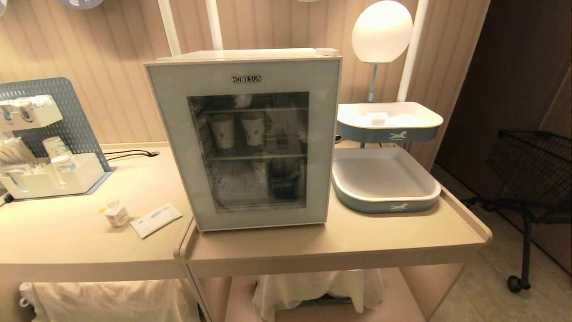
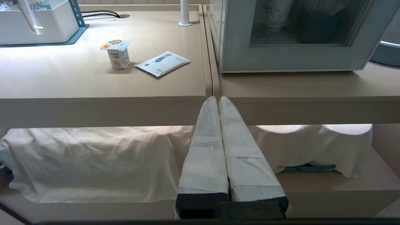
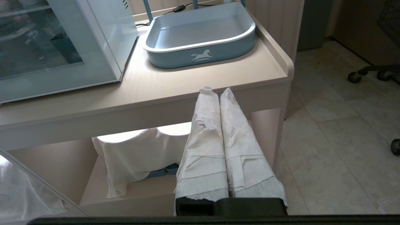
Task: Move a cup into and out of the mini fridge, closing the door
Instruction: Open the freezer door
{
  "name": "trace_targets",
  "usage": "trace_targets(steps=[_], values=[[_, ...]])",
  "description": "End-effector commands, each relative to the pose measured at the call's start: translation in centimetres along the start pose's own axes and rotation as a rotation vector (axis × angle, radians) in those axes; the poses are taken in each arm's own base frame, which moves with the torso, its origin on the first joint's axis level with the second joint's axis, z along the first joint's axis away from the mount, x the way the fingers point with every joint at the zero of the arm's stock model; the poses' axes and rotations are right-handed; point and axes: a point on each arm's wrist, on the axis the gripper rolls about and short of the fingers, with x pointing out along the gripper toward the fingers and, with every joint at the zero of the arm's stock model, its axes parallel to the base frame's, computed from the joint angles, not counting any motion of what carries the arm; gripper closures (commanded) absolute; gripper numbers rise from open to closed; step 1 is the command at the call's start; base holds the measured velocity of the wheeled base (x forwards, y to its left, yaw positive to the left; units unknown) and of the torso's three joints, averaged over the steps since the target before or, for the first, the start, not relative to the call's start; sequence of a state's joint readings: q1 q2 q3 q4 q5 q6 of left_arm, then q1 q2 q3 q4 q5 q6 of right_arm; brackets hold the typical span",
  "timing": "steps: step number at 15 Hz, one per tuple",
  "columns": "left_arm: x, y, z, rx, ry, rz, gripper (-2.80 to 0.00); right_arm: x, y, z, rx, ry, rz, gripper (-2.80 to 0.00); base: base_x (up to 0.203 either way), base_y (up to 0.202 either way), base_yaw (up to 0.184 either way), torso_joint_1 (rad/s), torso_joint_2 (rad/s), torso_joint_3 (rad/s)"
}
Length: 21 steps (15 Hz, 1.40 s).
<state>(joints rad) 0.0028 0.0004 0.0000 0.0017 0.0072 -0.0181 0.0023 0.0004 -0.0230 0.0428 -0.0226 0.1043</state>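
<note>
Standing upright on the left surface (image 1: 67, 241), the cup (image 1: 117, 214) sits near the front, left of the mini fridge (image 1: 243, 138), with a flat white sachet (image 1: 155, 219) just beside it on its right. It looks light and thin-walled, likely to dent under a hard squeeze, and its foil lid (image 2: 115, 44) is soft and overhangs the tapered body, so a gentle hold across the mid-body below the rim seems safest; the smooth printed plastic may slip. The door (image 1: 178, 147) is shut, paper cups (image 1: 252, 127) showing on a wire shelf behind the glass. Right of the fridge lie two stacked blue trays (image 1: 386, 203). The left end effector (image 2: 217, 99) and right end effector (image 3: 215, 91) both hang below the surface's near edge, padded fingers pressed together, holding nothing.
</note>
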Motion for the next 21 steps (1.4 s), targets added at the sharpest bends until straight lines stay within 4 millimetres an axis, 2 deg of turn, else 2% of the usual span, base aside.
trace_targets(steps=[1, 5, 15, 21], values=[[0.00, 0.00, 0.00, 0.002, -0.001, 0.000, 0.00, 0.00, 0.00, 0.02, 0.000, 0.001, 0.000, 0.00, 0.000, 0.000, 0.000, 0.000, 0.00, 0.000], [0.00, 0.00, 0.02, 0.005, -0.002, 0.001, 0.00, 0.01, 0.00, 0.00, 0.002, 0.001, 0.000, 0.00, 0.027, 0.000, 0.000, -0.002, 0.00, 0.002], [0.01, 0.00, -0.03, 0.004, -0.001, 0.001, 0.00, 0.01, 0.00, 0.03, 0.002, 0.001, 0.000, 0.00, 0.181, 0.000, 0.001, 0.000, 0.01, 0.003], [0.00, 0.00, 0.00, 0.003, -0.002, 0.000, 0.00, 0.00, 0.00, 0.04, 0.003, 0.000, 0.000, 0.00, 0.009, 0.035, 0.000, 0.001, 0.00, 0.001]])
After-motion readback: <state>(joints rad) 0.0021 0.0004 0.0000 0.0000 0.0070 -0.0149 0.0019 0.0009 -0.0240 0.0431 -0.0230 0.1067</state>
